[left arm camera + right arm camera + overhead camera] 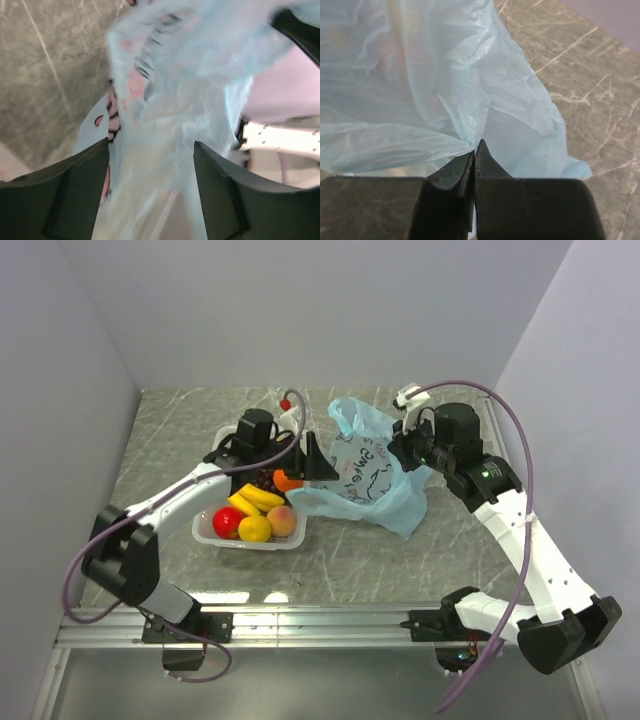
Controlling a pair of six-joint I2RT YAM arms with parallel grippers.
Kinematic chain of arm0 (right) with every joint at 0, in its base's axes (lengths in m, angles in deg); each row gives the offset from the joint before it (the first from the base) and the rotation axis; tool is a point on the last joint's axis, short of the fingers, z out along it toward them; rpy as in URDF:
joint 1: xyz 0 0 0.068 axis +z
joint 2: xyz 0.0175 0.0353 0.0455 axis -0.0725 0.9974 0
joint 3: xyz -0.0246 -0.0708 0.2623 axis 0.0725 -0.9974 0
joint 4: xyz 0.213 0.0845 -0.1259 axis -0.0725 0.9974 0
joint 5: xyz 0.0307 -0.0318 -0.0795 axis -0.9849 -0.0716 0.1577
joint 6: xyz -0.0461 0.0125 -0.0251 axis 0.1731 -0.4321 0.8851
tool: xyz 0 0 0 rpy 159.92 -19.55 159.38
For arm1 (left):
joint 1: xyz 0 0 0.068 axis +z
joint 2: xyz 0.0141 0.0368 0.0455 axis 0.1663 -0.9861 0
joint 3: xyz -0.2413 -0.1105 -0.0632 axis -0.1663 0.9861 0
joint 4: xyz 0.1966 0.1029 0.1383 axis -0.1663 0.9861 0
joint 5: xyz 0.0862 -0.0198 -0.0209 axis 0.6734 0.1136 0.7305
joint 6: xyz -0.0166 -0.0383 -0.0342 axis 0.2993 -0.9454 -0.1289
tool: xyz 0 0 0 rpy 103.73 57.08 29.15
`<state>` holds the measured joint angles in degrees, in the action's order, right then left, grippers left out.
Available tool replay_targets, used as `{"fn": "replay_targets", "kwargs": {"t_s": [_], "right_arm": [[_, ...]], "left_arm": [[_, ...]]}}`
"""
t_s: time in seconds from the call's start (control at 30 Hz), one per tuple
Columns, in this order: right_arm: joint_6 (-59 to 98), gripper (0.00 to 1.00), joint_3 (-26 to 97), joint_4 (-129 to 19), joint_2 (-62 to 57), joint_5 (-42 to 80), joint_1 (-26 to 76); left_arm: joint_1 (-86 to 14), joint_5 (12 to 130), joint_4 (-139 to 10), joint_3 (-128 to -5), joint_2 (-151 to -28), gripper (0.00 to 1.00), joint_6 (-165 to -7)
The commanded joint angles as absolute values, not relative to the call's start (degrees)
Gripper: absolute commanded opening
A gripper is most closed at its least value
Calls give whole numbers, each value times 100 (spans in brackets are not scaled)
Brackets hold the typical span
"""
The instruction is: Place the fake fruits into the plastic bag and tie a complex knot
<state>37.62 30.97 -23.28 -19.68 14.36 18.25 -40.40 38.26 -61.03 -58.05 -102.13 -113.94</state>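
The light-blue plastic bag (pixel 370 475) lies crumpled at mid-table, its mouth held up. My right gripper (pixel 405 450) is shut on the bag's right edge; in the right wrist view its closed tips (pixel 476 145) pinch a fold of the film (pixel 420 75). My left gripper (pixel 318 462) is open at the bag's left edge, with blurred film (pixel 175 100) between its spread fingers (pixel 90 170). The fake fruits lie in the white basket (pixel 205 532): bananas (pixel 255 500), red apple (pixel 227 522), lemon (pixel 254 529), peach (pixel 282 520), orange (pixel 287 480), grapes (pixel 265 480).
The basket stands left of the bag under my left arm. A small red round thing (pixel 285 403) is on my left gripper's camera mount by the cable. Grey walls close in the left, back and right. The marbled table (pixel 470 550) runs to a metal rail in front.
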Motion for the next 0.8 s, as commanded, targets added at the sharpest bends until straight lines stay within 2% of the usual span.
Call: {"fn": "replay_targets", "kwargs": {"t_s": [0.0,0.2,0.47,0.57,0.6,0.67,0.7,0.77], "right_arm": [[3626,0,3100,-2206,-2017,1340,1852],[3406,0,3100,-2215,-1833,1613,1852],[2950,0,3311,-2250,-1429,1744,1860],[2782,0,3407,-2268,-1305,1815,1852],[2739,0,3443,-2277,-1288,1833,1826],[2668,0,3504,-2312,-1217,1842,1799],[2659,0,3565,-2312,-1191,1911,1764],[2624,0,3662,-2329,-1086,1921,1641]], "left_arm": [[-4051,4036,-5386,-6020,-9445,74,-9900],[-4173,3597,-5174,-5598,-8443,77,-8422],[-5192,3526,-3944,-5642,-8715,73,-6822],[-5772,3823,-3794,-5344,-8758,66,-6593],[-6052,4103,-3698,-5291,-8819,55,-6532],[-6317,4342,-3601,-5133,-8943,42,-6321],[-6597,4604,-3592,-5071,-8934,29,-6233],[-6932,4956,-3618,-4886,-8812,15,-5899]]}}
